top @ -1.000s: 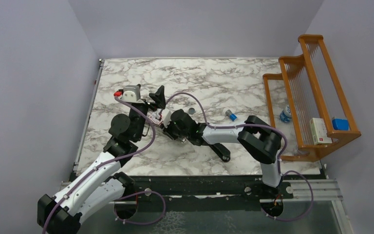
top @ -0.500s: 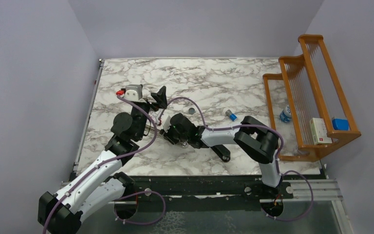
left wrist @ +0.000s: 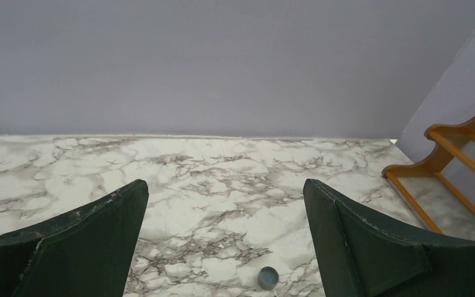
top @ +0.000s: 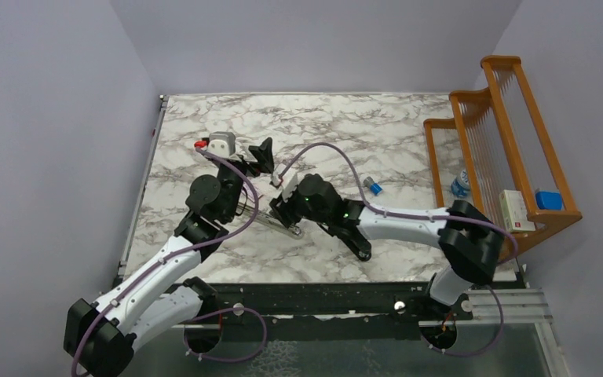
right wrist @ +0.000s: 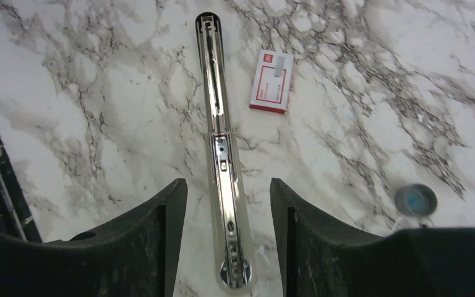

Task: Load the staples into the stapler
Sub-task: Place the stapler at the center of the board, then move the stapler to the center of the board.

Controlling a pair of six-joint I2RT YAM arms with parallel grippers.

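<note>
One white table (top: 377,126) with grey marble veining fills the workspace, closed in by plain lavender walls (top: 322,39) at the back and on both sides. One wooden rack (top: 510,149) stands along its right edge, holding one white-and-red box (top: 516,210), one blue block (top: 548,199) and one small bottle (top: 460,184).

Two arms reach over the left half of the table. One stapler (right wrist: 219,142) lies there, opened out flat, its long silvery rail facing up and its dark tip pointing away from the right wrist camera. The right gripper (right wrist: 227,185) hangs over the rail's near end with one finger on each side; its jaws are partly apart, marble shows between each finger and the rail, and it grips nothing.

One small white-and-red staple box (right wrist: 272,81) lies flat just beside the far half of the stapler, not touching it. Whether a strip of staples sits in the rail cannot be told.

One dark round disc (right wrist: 415,200) rests near the right finger. One little blue-and-white cylinder (top: 372,185) lies further right, well apart from the stapler.

The left gripper (left wrist: 226,185) is spread wide above the table, aimed at the back wall, with nothing between its fingers
</note>
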